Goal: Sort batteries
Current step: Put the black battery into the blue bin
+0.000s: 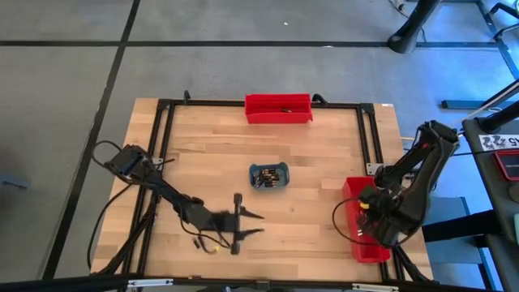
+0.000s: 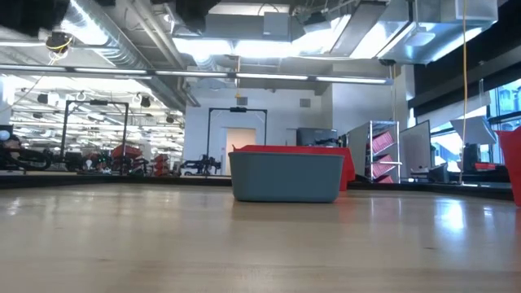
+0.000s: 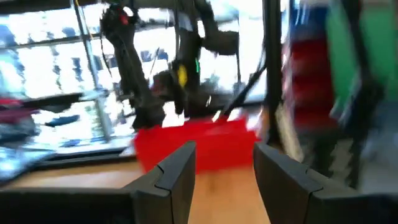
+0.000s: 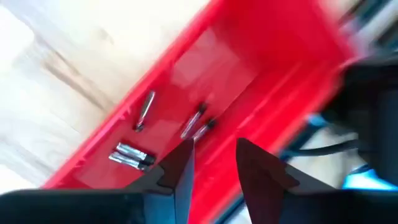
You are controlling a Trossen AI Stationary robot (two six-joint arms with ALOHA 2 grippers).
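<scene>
The left arm stretches low across the near left part of the table, elbow bent, wrist level. The left gripper [image 1: 258, 224] points toward the right arm, its two dark fingers [image 3: 177, 174] parted with a clear gap between them and nothing held. The right arm folds back on itself at the table's right edge, wrist tipped steeply down. The right gripper [image 4: 210, 168] hangs with fingers slightly apart, empty.

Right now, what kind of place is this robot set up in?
Most likely a large robotics lab or workshop. Beyond the wooden table are exposed ceiling ducts, metal racks and more workstations; the floor around is bare concrete.
</scene>
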